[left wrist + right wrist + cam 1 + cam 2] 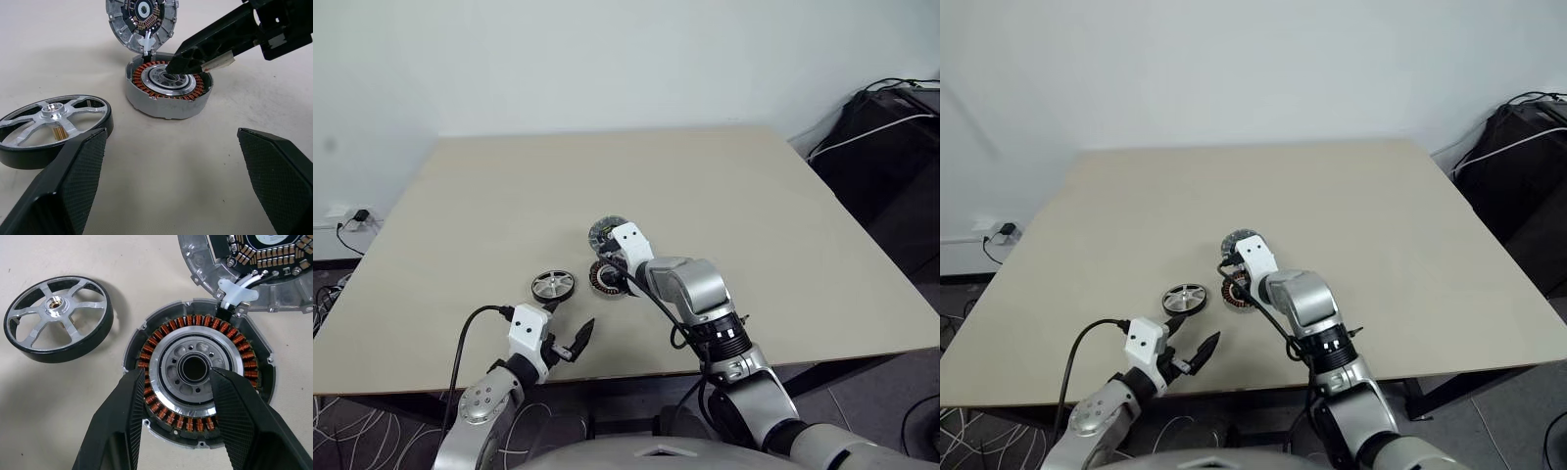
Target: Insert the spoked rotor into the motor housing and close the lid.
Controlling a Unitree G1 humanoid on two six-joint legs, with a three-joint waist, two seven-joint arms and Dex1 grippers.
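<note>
- A pale tabletop (754, 215) stood before a plain white wall, with cables on the floor at either side.
- We saw the spoked rotor (553, 285) lying flat, hub axis upright, just ahead of our left claw (563, 345), which gaped wide and empty.
- Our right claw (178, 396) hung half-open over the motor housing (198, 389), gripping nothing; the rotor lay to its left, nearer our left arm.
- The lid (142, 22) leaned open behind the housing.
- We counted one rotor, one housing, one lid.
</note>
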